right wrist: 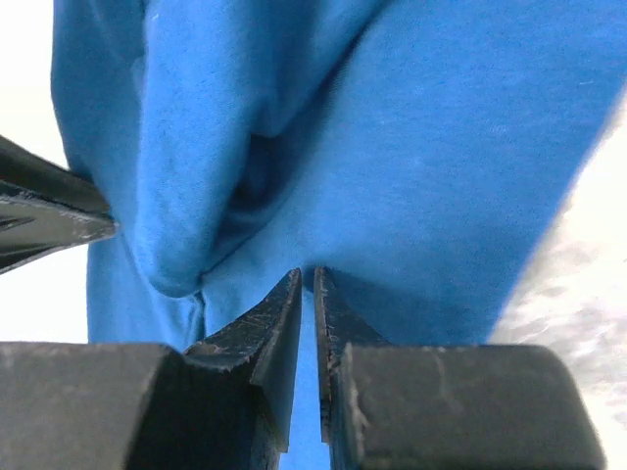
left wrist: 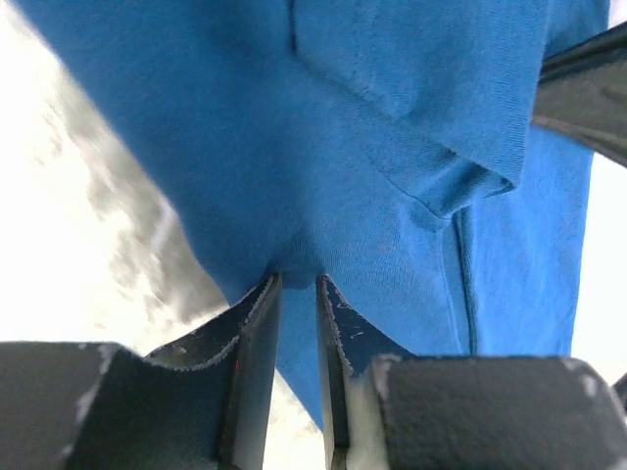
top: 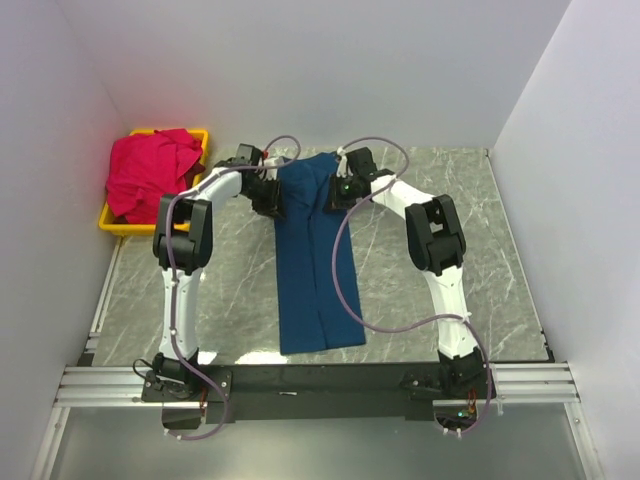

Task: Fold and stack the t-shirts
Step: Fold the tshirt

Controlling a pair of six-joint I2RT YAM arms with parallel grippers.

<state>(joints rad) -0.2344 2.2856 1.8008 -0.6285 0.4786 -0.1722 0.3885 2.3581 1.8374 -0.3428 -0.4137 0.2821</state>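
The navy blue t-shirt (top: pixel 315 270) lies as a long narrow strip down the middle of the table, from the far edge toward the arms' bases. My left gripper (top: pixel 270 197) is at its far left corner and my right gripper (top: pixel 341 188) at its far right corner. The left wrist view has the left gripper (left wrist: pixel 297 279) shut on a pinch of the blue cloth (left wrist: pixel 392 147). My right gripper (right wrist: pixel 307 272) is likewise shut on a fold of the blue cloth (right wrist: pixel 441 147). The red-pink t-shirt (top: pixel 150 170) is bunched up in the bin at far left.
A yellow plastic bin (top: pixel 115 225) stands at the far left corner against the wall. White walls close in the marble table (top: pixel 450 290) on the left, the back and the right. A dark rail runs along the near edge.
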